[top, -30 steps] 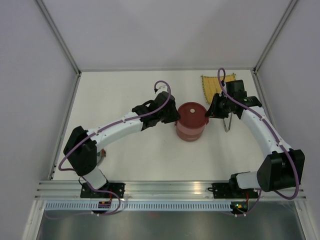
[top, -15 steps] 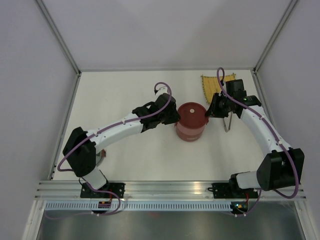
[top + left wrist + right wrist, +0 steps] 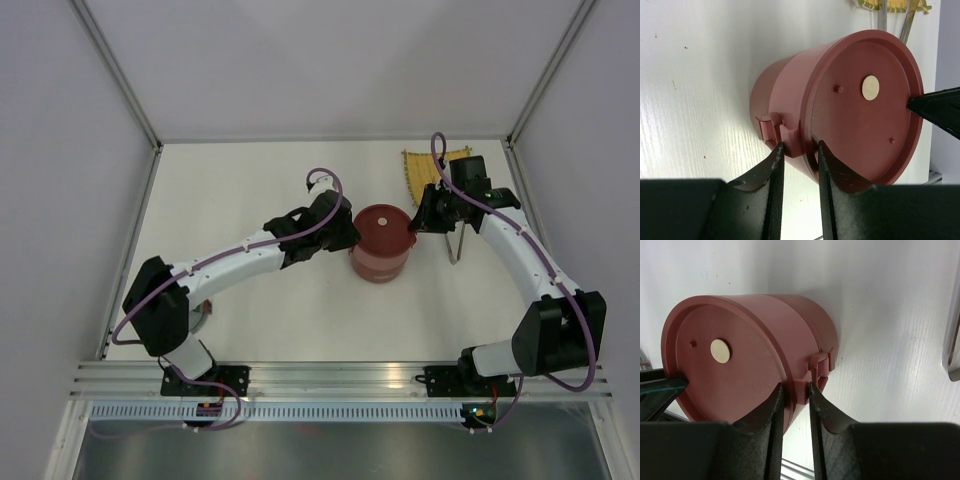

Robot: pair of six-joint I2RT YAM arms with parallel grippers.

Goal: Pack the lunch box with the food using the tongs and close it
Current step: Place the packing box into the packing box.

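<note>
Left wrist view: left gripper [image 3: 799,147] pinches a side clip [image 3: 791,140] of the stacked, lidded lunch box [image 3: 860,125]; right gripper [image 3: 795,387] pinches the opposite clip [image 3: 801,384]. Closing seems in hand; next, snap both clips home evenly. Tongs [image 3: 457,245] lie beyond.

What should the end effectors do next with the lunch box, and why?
Probably snap both side clips shut: the lid sits on the stacked lunch box, the left end effector and right end effector each pinch a clip, and the tongs lie aside.
</note>
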